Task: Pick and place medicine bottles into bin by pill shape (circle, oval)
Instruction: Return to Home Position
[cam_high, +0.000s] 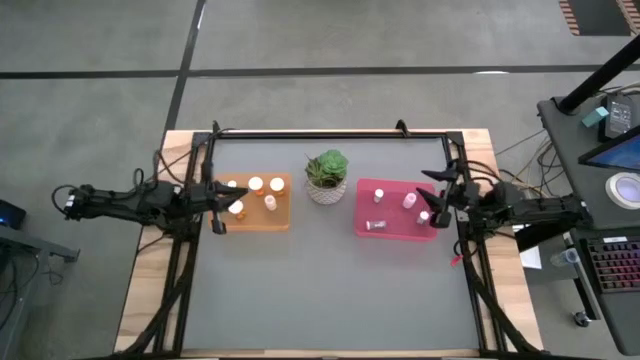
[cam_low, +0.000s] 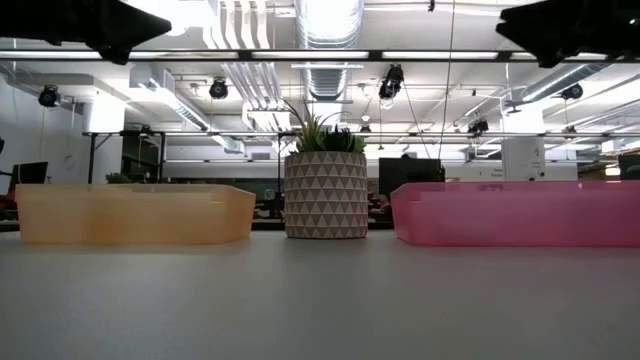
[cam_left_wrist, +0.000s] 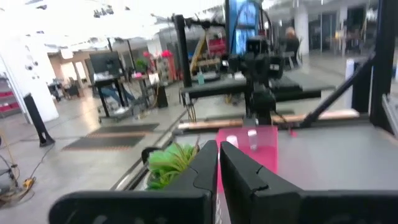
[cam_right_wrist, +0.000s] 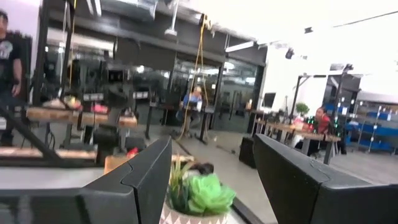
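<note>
L jaws over orange tray (cam_high: 264, 221) rim, btls (cam_high: 256, 184) alongside.

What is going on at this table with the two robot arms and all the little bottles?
The robot is sorting medicine bottles into an orange tray and a pink tray, with a potted plant between them. Every bottle in sight already sits in a tray. Neither hand holds anything. The left hand is shut, raised over the orange tray's outer end. The right hand is open, raised over the pink tray's outer end.
</note>
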